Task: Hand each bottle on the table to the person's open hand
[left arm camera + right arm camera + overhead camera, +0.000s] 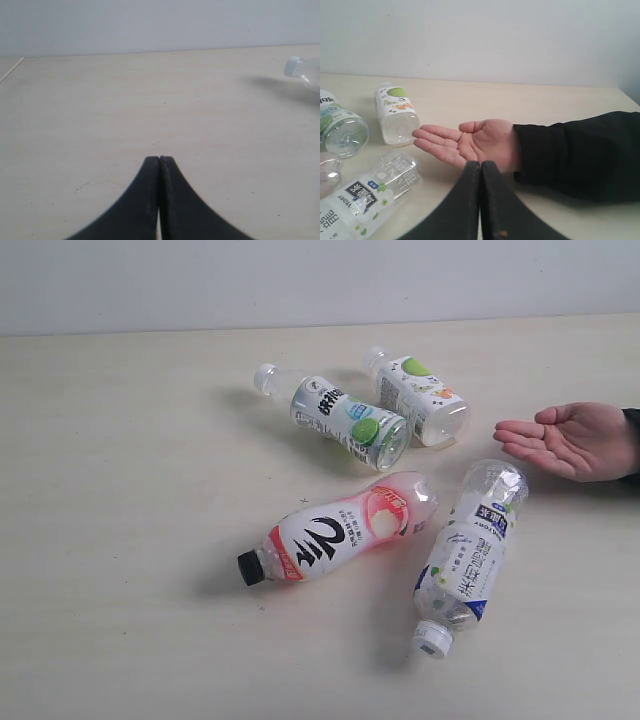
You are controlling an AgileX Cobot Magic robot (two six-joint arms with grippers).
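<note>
1. The bottles (335,530) are all four lying on the table (120,490), just beside the person's open hand (565,438), which is waiting empty.
2. The left gripper (159,159) and right gripper (480,164) are sitting clenched, grasping nothing.
3. Probably all four handovers are lying ahead.

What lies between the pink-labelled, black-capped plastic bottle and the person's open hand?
The clear base end of the blue-labelled, white-capped plastic bottle, which lies on its side, fills that stretch. The exterior view shows it best.
</note>
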